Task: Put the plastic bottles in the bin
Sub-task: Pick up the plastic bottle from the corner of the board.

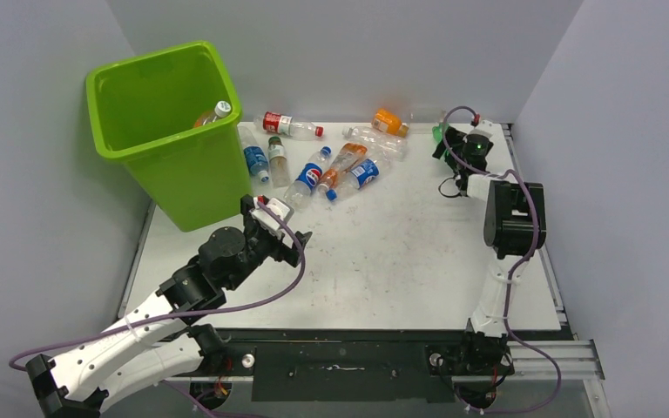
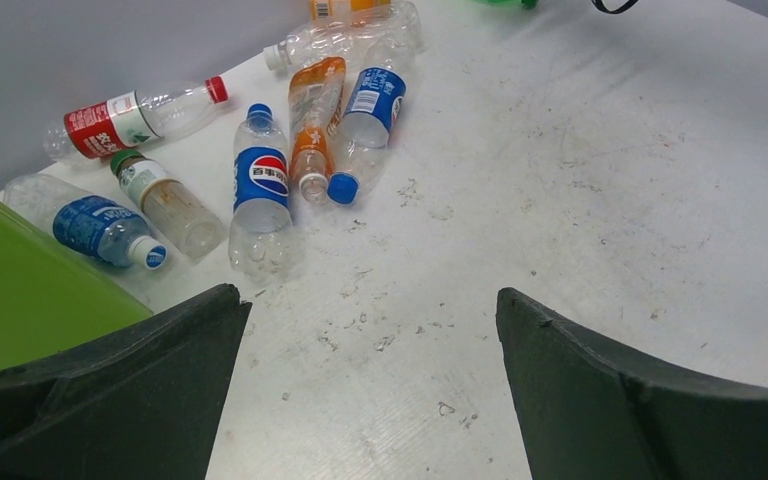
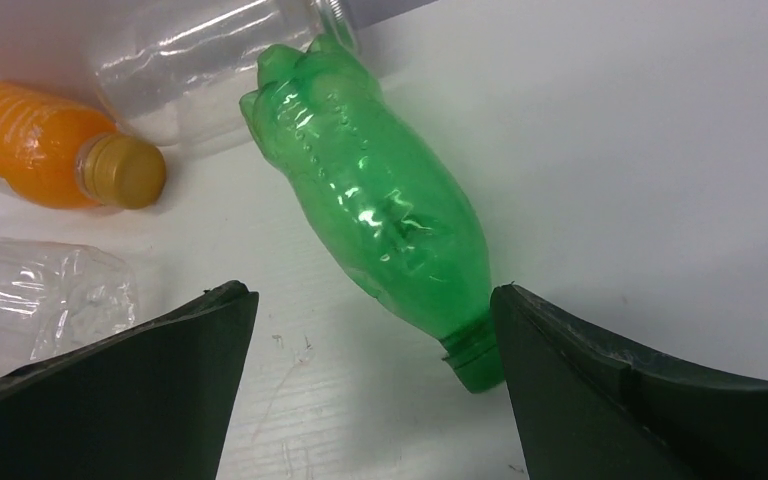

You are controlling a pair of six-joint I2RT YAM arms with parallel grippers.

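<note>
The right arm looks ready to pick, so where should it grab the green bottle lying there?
Take the green bottle across its mid-body, coming down from above with the open right gripper. It lies on its side, slanted across the jaws' gap, so probably turn the wrist to straddle its width.

A flat white rectangular tabletop [image 1: 418,261] carries dark scuffs, specks and fine scratches across its middle. Plain pale grey-blue walls [image 1: 340,52] stand along its left, far and right sides. A black metal plate [image 1: 314,383] runs along its near edge.
</note>
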